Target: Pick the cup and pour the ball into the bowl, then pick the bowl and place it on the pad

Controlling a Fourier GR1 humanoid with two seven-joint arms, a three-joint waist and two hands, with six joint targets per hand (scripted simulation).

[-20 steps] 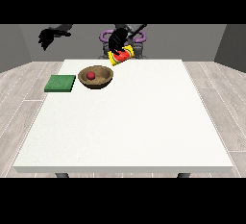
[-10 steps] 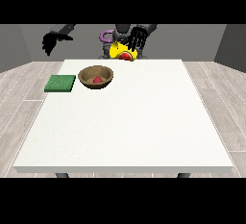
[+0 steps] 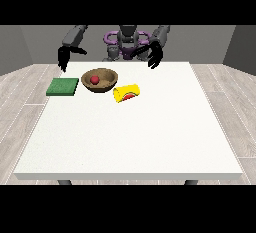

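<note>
A brown bowl (image 3: 100,80) stands on the white table (image 3: 135,142) with a red ball (image 3: 94,80) inside it. Just to its right a yellow cup (image 3: 127,93) with a red band lies on its side on the table, touched by no hand. A green pad (image 3: 63,86) lies flat to the left of the bowl. The hand at the view's right (image 3: 155,54) hangs above the table's far edge, fingers pointing down and relaxed, holding nothing. The hand at the view's left (image 3: 63,57) hovers above and behind the pad, fingers hanging down, empty.
The robot's torso (image 3: 127,43) stands behind the far edge of the table. Wide bare tabletop stretches from the cup towards the camera and to the right.
The cup has left the hand at the view's right and now lies on its side on the table beside the bowl. That hand has moved right and opened; the other hand has lowered.
</note>
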